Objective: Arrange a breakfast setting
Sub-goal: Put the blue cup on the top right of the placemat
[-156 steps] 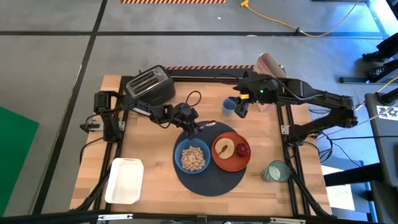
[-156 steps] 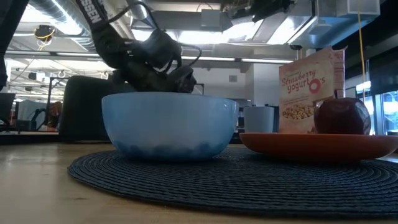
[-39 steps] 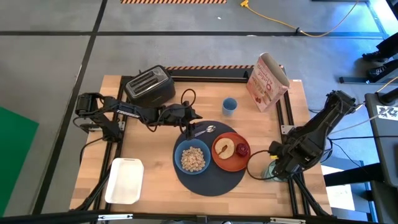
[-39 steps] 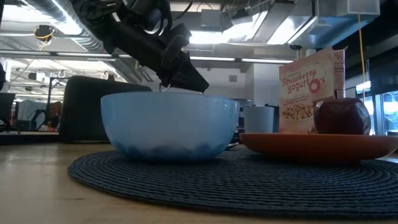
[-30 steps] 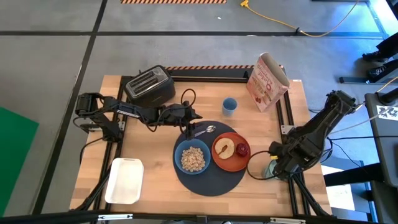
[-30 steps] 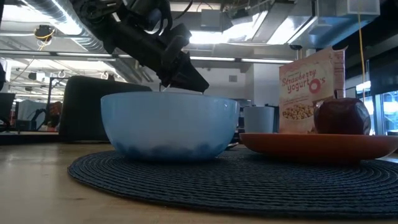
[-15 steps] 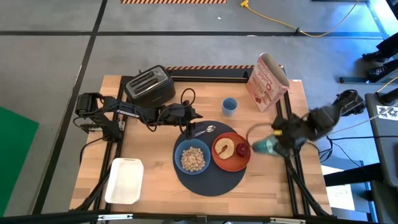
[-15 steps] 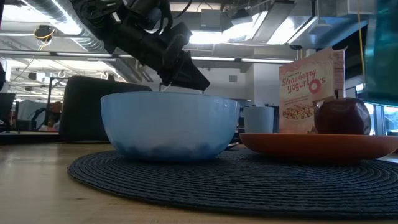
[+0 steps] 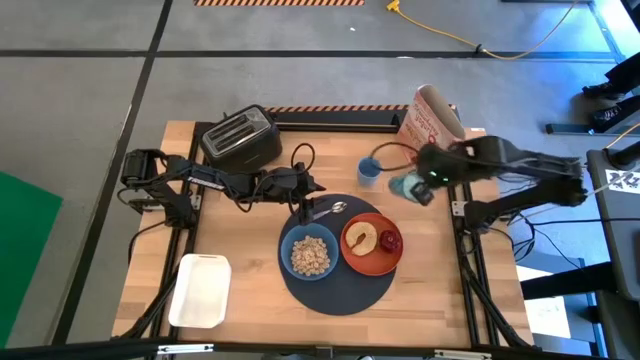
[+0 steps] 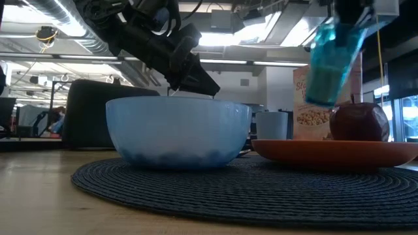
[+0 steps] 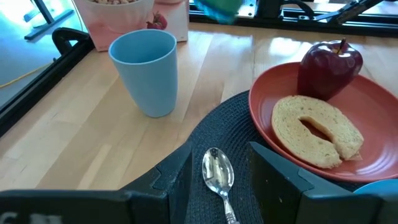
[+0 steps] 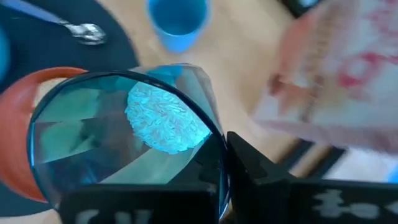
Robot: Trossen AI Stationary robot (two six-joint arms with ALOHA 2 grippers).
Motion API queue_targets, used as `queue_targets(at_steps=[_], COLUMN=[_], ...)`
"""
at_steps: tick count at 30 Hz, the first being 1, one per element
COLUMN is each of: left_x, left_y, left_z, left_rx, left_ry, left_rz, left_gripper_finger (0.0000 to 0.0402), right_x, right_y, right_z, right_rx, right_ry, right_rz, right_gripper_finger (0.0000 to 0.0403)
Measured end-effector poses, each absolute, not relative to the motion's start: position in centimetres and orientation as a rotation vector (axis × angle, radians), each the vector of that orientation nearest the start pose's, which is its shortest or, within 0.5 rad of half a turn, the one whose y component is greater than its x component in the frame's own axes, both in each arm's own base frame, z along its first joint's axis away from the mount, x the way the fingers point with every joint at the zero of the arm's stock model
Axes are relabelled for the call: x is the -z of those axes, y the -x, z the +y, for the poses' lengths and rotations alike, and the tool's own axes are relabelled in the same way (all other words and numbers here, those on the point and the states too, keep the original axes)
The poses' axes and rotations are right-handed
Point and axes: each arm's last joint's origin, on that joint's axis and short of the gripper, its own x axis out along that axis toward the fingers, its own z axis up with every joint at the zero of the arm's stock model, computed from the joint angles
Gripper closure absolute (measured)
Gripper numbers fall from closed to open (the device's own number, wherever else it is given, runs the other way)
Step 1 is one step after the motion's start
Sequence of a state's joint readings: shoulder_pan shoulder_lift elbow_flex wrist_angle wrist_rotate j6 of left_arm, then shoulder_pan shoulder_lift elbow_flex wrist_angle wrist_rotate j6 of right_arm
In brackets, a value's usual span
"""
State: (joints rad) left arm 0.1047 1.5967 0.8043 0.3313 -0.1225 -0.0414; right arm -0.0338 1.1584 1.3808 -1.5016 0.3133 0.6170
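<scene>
Right gripper (image 9: 418, 186) held the green-tinted glass (image 9: 404, 186) clamped, airborne right of the blue cup (image 9: 369, 170); placemat (image 9: 336, 290) lay near-left. Left gripper (image 9: 304, 204), open, was raised clear of the spoon (image 9: 328, 209).

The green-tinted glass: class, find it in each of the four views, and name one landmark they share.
High view: the green-tinted glass hangs in the right gripper, right of the blue cup.
Low view: upper right, above the plate.
Left wrist view: a sliver at the top edge.
Right wrist view: fills the centre.
Shared landmark: the blue cup.
</scene>
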Motion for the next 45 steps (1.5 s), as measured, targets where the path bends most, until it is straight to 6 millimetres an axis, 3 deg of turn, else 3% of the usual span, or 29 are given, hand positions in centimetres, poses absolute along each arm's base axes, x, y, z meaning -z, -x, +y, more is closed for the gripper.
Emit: queue_targets(at_steps=[8, 15, 31, 45], left_x=[-19.1, -19.1, -19.0, -18.6], left_y=[-32.5, -32.5, -32.5, -32.2], left_z=[3.8, 3.8, 3.8, 4.1], left_rx=[-0.232, -0.233, -0.233, -0.320], left_ry=[0.036, 0.035, 0.035, 0.049], left_rz=[0.467, 0.471, 0.484, 0.529], left_gripper_finger=[0.0255, 0.0255, 0.0255, 0.0255], right_x=[-33.8, -31.9, -29.0, -28.0], right_y=[-22.1, -24.8, -28.1, -29.0], right_z=[-4.4, -6.6, -7.9, -7.8], right_rx=[0.560, 0.501, 0.394, 0.286], right_ry=[-0.377, -0.390, -0.405, -0.470], right_rz=[1.231, 1.243, 1.276, 1.307], right_gripper_finger=[0.0402, 0.0403, 0.0403, 0.0403])
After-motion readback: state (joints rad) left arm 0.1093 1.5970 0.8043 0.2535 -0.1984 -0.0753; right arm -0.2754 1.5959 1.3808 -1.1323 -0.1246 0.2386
